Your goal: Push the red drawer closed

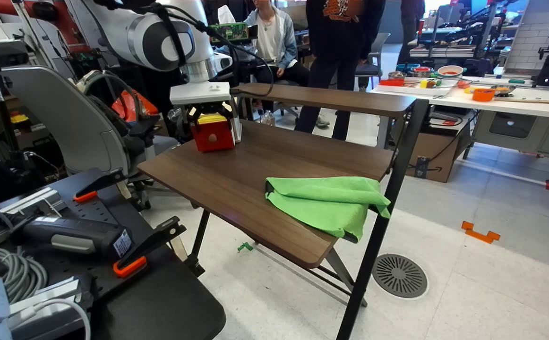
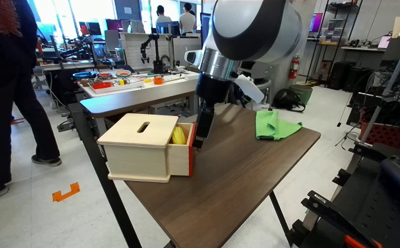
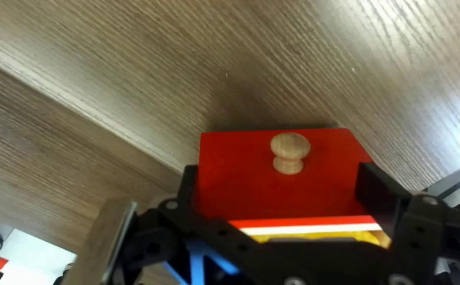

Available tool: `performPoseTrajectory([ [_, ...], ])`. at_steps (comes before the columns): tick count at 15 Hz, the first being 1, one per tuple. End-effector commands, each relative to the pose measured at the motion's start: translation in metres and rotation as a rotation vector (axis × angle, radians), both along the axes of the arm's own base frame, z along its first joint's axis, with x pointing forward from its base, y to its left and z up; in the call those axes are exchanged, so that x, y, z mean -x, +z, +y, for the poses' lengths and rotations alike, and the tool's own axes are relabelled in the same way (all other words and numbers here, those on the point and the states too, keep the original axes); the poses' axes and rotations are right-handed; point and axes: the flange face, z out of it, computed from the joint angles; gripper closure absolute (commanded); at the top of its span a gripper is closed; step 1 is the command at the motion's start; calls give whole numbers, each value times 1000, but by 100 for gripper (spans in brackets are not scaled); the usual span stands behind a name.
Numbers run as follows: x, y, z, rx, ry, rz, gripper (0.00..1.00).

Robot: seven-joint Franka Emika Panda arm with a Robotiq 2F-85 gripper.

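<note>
Brown wood grain is shown by the table [image 2: 234,168], on which the red drawer [image 2: 191,151] is seen partly out of its pale wooden box [image 2: 134,162], at three o'clock from it in an exterior view, with a yellow object [image 2: 178,136] carried inside. In the wrist view a round knob [image 3: 289,148] is borne on the red front, and the gripper [image 3: 279,176] is spread wide with nothing clamped; its fingers [image 3: 380,194] are placed at the front's two sides, between eight and nine and between three and four o'clock from the knob. Whether the front is touched cannot be told. The push is best made slowly and straight into the box, with both fingers pressed evenly so that the drawer is not skewed. As no fastening of the box is seen, light force is advised, lest the box itself be slid, and the push should be ended once the front is seated. Well apart, toward four o'clock in an exterior view, a green cloth [image 1: 324,203] is draped.
</note>
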Motion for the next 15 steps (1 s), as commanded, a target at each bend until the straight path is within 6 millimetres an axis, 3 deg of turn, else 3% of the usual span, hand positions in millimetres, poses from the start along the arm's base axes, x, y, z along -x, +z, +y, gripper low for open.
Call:
performPoseTrajectory([
  [1,-15,2,10,-19,-10,-37,0],
  [10,-21,-16,13,-41,-19,-15,0],
  [15,-29,-13,21,-60,-26,-48,0],
])
